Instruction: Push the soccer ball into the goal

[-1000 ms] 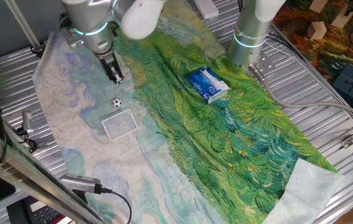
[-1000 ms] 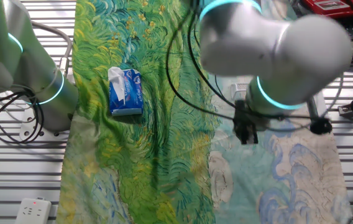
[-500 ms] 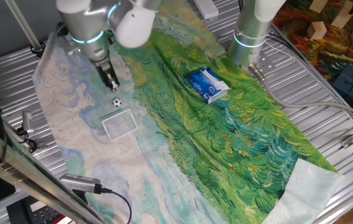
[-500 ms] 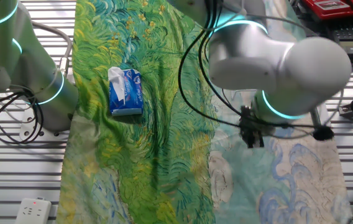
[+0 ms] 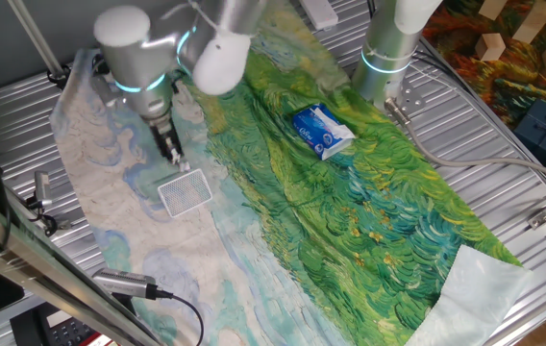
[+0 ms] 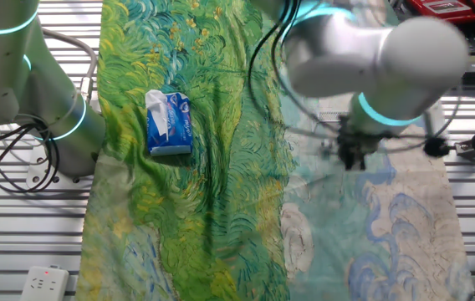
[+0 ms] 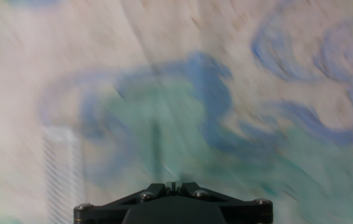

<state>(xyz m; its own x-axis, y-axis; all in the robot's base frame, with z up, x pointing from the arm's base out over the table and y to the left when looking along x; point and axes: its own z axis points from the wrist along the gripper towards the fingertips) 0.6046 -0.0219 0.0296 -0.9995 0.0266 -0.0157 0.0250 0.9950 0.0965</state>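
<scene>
The goal (image 5: pixel 185 192) is a small white mesh rectangle lying on the pale part of the painted cloth. My gripper (image 5: pixel 171 154) points down with its fingers together, its tips just above the cloth at the goal's far edge. I cannot make out the soccer ball; it may be hidden by the fingertips or against the mesh. In the other fixed view my gripper (image 6: pixel 353 156) hangs over the pale cloth, and the goal shows just beyond it, but I cannot make out the ball. The hand view is blurred by motion; the goal (image 7: pixel 61 168) is a pale striped patch at lower left.
A blue-and-white packet (image 5: pixel 321 131) lies on the green part of the cloth, also in the other fixed view (image 6: pixel 168 123). A second arm's base (image 5: pixel 388 58) stands at the cloth's far edge. A cable and a plug (image 5: pixel 124 282) lie near the front left.
My gripper has moved down and toward the goal, over the spot where the ball lay. The ball, seen between gripper and goal before, no longer shows.
</scene>
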